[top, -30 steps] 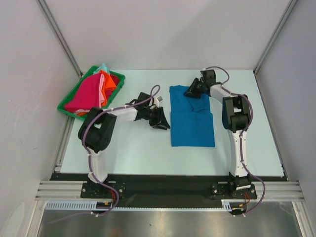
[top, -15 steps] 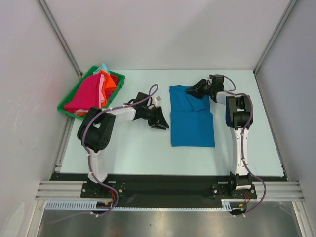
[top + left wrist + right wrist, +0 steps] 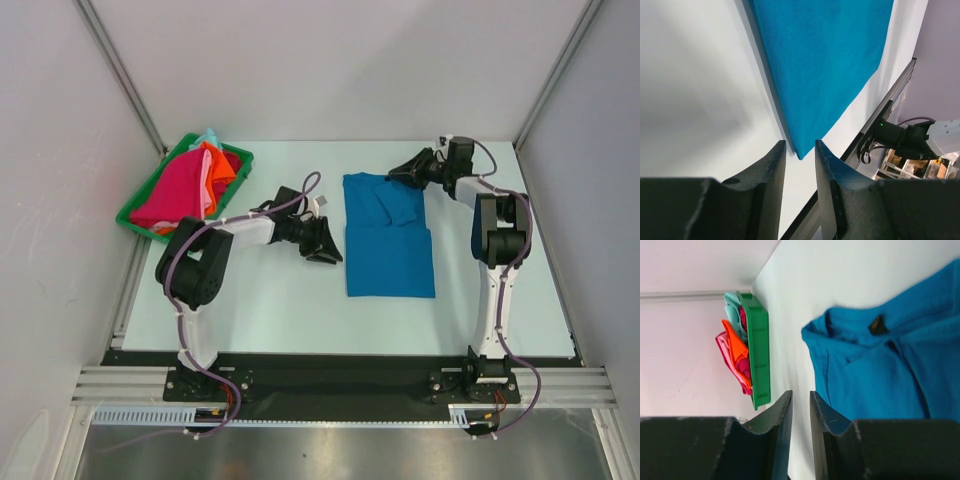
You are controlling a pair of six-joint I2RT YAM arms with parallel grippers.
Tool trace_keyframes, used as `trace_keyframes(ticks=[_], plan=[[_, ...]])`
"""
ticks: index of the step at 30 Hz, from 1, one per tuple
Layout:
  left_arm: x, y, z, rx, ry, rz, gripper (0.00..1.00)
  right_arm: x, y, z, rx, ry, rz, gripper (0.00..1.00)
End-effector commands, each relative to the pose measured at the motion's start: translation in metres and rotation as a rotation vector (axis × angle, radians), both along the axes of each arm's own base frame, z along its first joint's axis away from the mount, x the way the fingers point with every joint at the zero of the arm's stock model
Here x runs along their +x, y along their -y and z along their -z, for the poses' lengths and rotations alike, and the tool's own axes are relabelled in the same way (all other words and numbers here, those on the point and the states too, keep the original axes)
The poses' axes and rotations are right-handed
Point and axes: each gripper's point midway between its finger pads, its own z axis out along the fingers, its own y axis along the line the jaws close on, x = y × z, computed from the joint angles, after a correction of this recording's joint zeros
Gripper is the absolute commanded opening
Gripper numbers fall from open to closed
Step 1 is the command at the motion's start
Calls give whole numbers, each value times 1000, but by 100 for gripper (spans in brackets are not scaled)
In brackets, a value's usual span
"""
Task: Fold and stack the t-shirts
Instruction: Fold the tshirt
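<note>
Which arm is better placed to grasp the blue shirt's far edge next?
Right, probably: the right tool is at the shirt's far right corner; the left tool is beside its left edge, midway.

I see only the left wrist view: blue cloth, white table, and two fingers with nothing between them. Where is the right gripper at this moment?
Observer: The right gripper is at the far edge of the blue t-shirt, toward its right side, near the collar.
Operator: Does it hold the cloth?
Observer: No. In its own wrist view the jaws stand a little apart, and only the white table shows between them.
Operator: What is left to fold?
Observer: The other t-shirts lie heaped in the green tray at the table's far left, with a magenta one on top.
</note>
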Motion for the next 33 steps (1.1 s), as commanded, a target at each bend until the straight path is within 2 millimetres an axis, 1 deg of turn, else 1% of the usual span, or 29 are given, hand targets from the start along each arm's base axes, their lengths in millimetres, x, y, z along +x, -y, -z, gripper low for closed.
trace_keyframes(ticks=[1, 3, 4, 6, 7, 8, 9, 10, 11, 13, 14, 16, 17, 18, 19, 20, 21, 22, 23, 24, 25, 26, 27, 28, 29, 30, 31, 32, 33], plan=[[2, 1, -33, -48, 92, 34, 35, -17, -8, 1, 11, 25, -44, 25], [-2, -1, -32, -50, 86, 30, 35, -15, -6, 11, 2, 19, -37, 25], [-4, -1, -33, -54, 86, 32, 35, -15, -7, 27, 3, -7, -38, 25], [-11, -4, -32, -58, 82, 29, 36, -6, -5, 32, -8, 14, -19, 25], [-14, -5, -32, -59, 82, 31, 36, -3, -5, 42, -11, 7, -16, 25], [-16, -7, -32, -57, 80, 29, 36, 1, -4, 47, -12, 10, -11, 25], [-23, -10, -29, -52, 70, 31, 36, 9, 11, 51, -13, 7, 18, 25], [-26, -11, -29, -52, 68, 33, 36, 19, 14, 56, -14, 12, 24, 25], [-30, -12, -28, -52, 67, 36, 37, 20, 14, 59, -5, -5, 22, 25], [-40, -18, -27, -48, 62, 37, 38, 28, 12, 52, 4, 11, 12, 25], [-47, -21, -22, -43, 49, 37, 38, 28, 11, 50, 0, 6, 7, 25], [-50, -23, -26, -48, 68, 32, 41, 26, 7, 33, -4, 30, -1, 27], [-56, -26, -22, -43, 52, 23, 42, 22, 7, 15, -26, 52, -4, 29], [-58, -27, -22, -48, 53, 17, 43, 19, 8, 8, -48, 52, -2, 33], [-60, -26, -27, -62, 61, 12, 44, 15, 10, 1, -70, 45, 2, 42], [-58, -24, -30, -85, 64, -8, 45, 6, 14, 1, -100, -27, 19, 46], [-65, -26, -27, -94, 39, -17, 45, 0, 18, -21, -143, 9, 15, 49], [-62, -22, -36, -128, 77, -25, 45, -6, 23, -31, -168, 1, 23, 55], [-69, -22, -33, -133, 36, -50, 46, -22, 35, -22, -214, -86, 47, 59], [-71, -21, -36, -140, 35, -61, 47, -32, 42, -45, -244, -73, 59, 62], [-70, -21, -35, -132, 35, -88, 49, -43, 50, -47, -286, -79, 56, 66], [-75, -18, -39, -144, 19, -116, 50, -60, 64, -40, -330, -158, 81, 68], [-78, -16, -39, -149, 5, -139, 51, -79, 69, -33, -362, -201, 82, 69], [-73, -14, -41, -160, 19, -182, 52, -95, 76, -48, -407, -181, 89, 70], [-78, -10, -44, -180, -48, -246, 52, -111, 86, -45, -461, -228, 124, 70], [-91, -15, -36, -185, -89, -291, 52, -124, 94, -46, -476, -250, 149, 71], [-81, -10, -49, -258, -38, -349, 52, -155, 96, -42, -468, -303, 176, 71], [-96, -8, -41, -279, -138, -405, 52, -166, 98, -41, -453, -318, 207, 71], [-95, -6, -44, -306, -144, -435, 52, -183, 97, -34, -433, -346, 224, 71]])
